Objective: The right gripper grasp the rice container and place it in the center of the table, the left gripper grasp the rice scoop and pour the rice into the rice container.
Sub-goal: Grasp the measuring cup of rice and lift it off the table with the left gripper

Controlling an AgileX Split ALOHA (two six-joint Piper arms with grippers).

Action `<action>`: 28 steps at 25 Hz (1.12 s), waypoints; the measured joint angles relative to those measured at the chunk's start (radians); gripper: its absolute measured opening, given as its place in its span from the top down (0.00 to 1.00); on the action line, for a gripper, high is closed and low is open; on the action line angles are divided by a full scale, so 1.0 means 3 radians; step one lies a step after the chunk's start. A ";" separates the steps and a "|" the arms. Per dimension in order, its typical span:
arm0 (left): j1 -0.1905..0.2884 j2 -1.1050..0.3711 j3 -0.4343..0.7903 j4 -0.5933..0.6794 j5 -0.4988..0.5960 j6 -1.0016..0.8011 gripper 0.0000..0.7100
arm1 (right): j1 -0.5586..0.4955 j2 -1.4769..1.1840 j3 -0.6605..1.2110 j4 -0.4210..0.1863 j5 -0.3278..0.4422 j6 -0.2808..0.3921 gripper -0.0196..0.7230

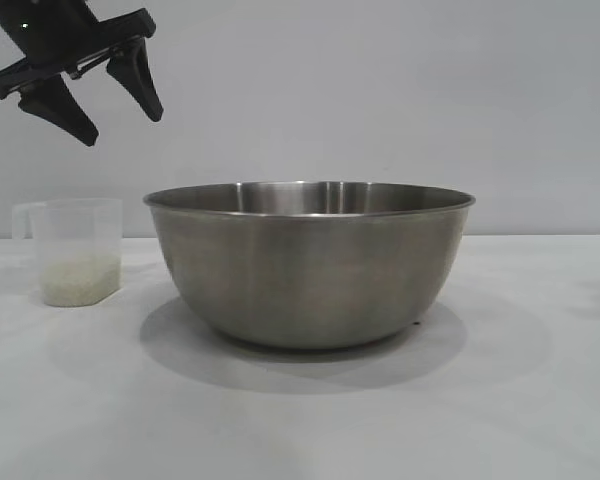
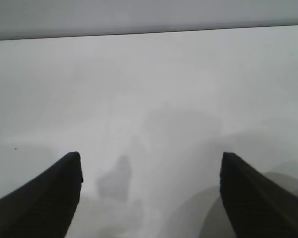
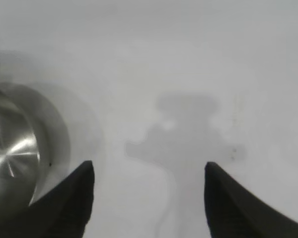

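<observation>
Nearest us on the table (image 1: pixel 300 430) we see the rice container (image 1: pixel 310 270) standing upright at the centre, empty and untouched. From it, at about nine o'clock and a little farther back, stands the rice scoop (image 1: pixel 77 250), close beside the bowl but apart, with the rice (image 1: pixel 79 278) lying in its bottom. Above the scoop, at about eleven o'clock, the left gripper (image 1: pixel 120 112) hangs in the air with fingers apart, holding nothing. From its wrist camera, the right gripper (image 3: pixel 148 198) is also spread and empty over bare table, the container's rim beside one finger.
</observation>
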 joint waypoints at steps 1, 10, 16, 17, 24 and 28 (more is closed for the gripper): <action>0.0000 0.0000 0.0000 0.0000 0.0000 0.0000 0.29 | 0.0000 -0.0122 0.0062 0.0000 0.0006 -0.0001 0.38; 0.0000 0.0000 0.0000 0.0000 0.0000 0.0000 0.29 | 0.0000 -0.1456 0.1050 -0.0041 0.0054 0.0005 0.38; 0.0000 0.0000 0.0000 0.0000 0.0000 0.0000 0.29 | 0.0000 -0.2414 0.1800 -0.0041 0.0067 0.0012 0.38; 0.0000 0.0000 0.0000 0.0000 0.0000 0.0000 0.29 | 0.0000 -0.2599 0.1905 -0.0041 0.0079 0.0012 0.38; 0.0000 0.0000 0.0000 0.0080 0.0009 0.0000 0.29 | 0.0000 -0.3771 0.2675 -0.0150 0.0107 0.0019 0.38; 0.0000 0.0000 0.0000 0.0157 0.0022 0.0000 0.29 | 0.0000 -0.4330 0.2973 -0.0228 0.0127 0.0042 0.38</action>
